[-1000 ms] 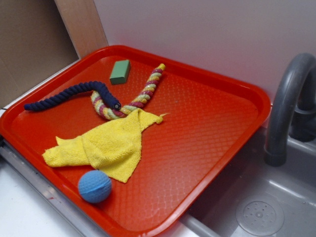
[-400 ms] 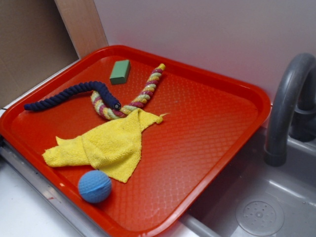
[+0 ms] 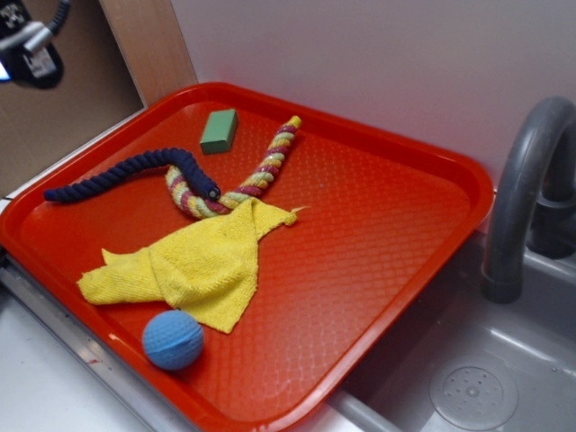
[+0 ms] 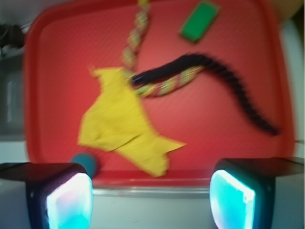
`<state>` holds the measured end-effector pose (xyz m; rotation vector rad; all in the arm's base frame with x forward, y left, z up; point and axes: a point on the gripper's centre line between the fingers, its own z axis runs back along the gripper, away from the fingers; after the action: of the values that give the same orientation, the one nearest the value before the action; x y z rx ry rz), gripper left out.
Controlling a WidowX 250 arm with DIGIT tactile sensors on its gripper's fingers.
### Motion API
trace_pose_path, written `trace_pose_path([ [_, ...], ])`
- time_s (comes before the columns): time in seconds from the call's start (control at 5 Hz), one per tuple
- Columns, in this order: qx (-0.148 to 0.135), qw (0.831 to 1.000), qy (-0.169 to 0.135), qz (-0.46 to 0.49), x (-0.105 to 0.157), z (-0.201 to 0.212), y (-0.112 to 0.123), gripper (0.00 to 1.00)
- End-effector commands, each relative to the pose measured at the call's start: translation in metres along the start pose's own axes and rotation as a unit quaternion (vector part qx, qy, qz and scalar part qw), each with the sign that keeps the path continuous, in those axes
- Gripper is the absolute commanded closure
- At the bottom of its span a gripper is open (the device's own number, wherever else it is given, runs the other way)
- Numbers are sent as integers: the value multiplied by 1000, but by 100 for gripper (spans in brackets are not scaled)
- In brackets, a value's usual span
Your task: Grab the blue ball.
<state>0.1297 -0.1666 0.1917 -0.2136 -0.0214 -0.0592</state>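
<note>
The blue ball (image 3: 173, 340) is a small light-blue sphere resting on the red tray (image 3: 396, 270) near its front edge, just beside the yellow cloth (image 3: 193, 263). In the wrist view the blue ball (image 4: 88, 161) peeks out above the left finger, partly hidden by it. My gripper (image 4: 152, 200) is open, its two glowing pads far apart with nothing between them, high above the tray's near rim. In the exterior view only a bit of the arm (image 3: 27, 45) shows at the top left corner.
A green block (image 3: 219, 131), a dark navy rope (image 3: 135, 171) and a multicoloured rope (image 3: 247, 175) lie at the tray's back. A grey sink (image 3: 468, 378) with a faucet (image 3: 526, 189) is to the right. A white wall stands behind.
The arm has come into the exterior view at the top left corner; earlier it was out of frame. Nothing on the tray has moved.
</note>
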Motion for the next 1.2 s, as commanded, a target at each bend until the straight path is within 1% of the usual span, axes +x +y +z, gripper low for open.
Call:
trace_pose_path([
  [0.0, -20, 999, 33, -20, -26, -44, -68, 0],
  [0.2, 3, 998, 58, 0, -37, -71, -76, 0],
  [0.4, 24, 998, 55, 17, -35, -91, -77, 0],
  [0.6, 44, 997, 70, 3, -29, -117, -77, 0],
  [0.8, 41, 997, 63, -9, -27, -132, -80, 0],
  [1.0, -7, 997, 71, -32, -31, -150, -88, 0],
])
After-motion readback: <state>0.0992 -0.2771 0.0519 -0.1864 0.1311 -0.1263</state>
